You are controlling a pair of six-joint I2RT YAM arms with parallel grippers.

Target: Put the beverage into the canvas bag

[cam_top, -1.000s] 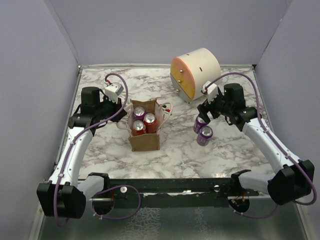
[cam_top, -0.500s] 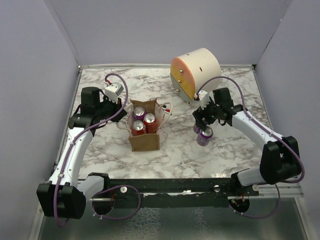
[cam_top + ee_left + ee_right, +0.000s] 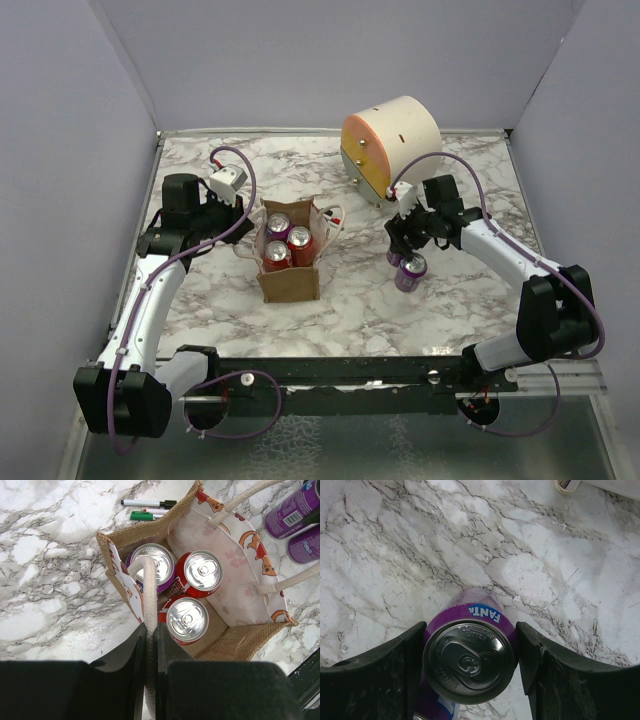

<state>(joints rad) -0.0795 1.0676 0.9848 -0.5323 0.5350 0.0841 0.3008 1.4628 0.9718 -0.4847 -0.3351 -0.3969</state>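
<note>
beverage: purple fanta can (image 3: pixel 480 607), upright on the marble table (image 3: pixel 350 310), right of centre in the top view.
right gripper (image 3: pixel 470 647): down over that can from above, black fingers (image 3: pixel 395 665) pressed to its two sides, clamped on the purple fanta can.
second purple can (image 3: pixel 411 270): upright, just beside the gripped one, toward the lower right of it in the top view.
canvas bag (image 3: pixel 290 283): tan, boxy, standing left of centre in the top view, well apart from the gripped can; mouth open, pale lining printed with orange animals.
inside the bag: one purple-sided can (image 3: pixel 150 565) and two red cans (image 3: pixel 203 572), all upright and packed touching toward one side; bare lining on the other side.
left gripper (image 3: pixel 150 630): closed tight on the white loop handle (image 3: pixel 149 580), which runs up across the purple-sided can's lid.
markers (image 3: pixel 147 507): one white-bodied, one green, lying on the marble near the bag's far corner, upper left of the left wrist view.
drum (image 3: pixel 390 140): cream and orange, on its side, upper right of centre, behind the right gripper.
</note>
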